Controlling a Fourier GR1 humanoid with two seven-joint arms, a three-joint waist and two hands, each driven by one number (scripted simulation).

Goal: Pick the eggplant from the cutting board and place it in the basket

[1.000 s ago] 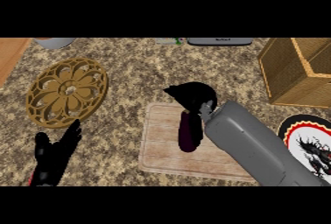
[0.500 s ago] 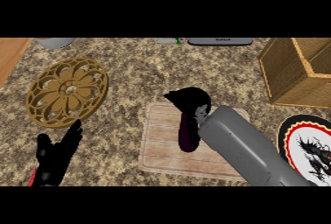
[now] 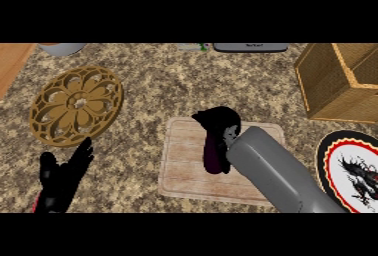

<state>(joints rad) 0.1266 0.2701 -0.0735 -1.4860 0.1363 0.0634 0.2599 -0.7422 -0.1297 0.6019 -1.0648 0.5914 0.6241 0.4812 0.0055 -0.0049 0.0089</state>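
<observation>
Centrally, the eggplant [image 3: 214, 157] lies on the cutting board [image 3: 184, 172], dark purple, running lengthwise just below the middle of the frame; the right hand [image 3: 220, 120] sits over its upper end with fingers curled down around it, its grey forearm slanting off to the lower right; the board rests on the speckled counter [image 3: 162, 85]; the basket [image 3: 336, 82] stands at the upper right, well apart from the board; a plate [image 3: 353, 170] with a red rim and dark dragon figure lies at the right edge; a round wooden trivet [image 3: 76, 105] lies at the upper left; the left hand [image 3: 63, 180] rests at the lower left, fingers straight and released.
</observation>
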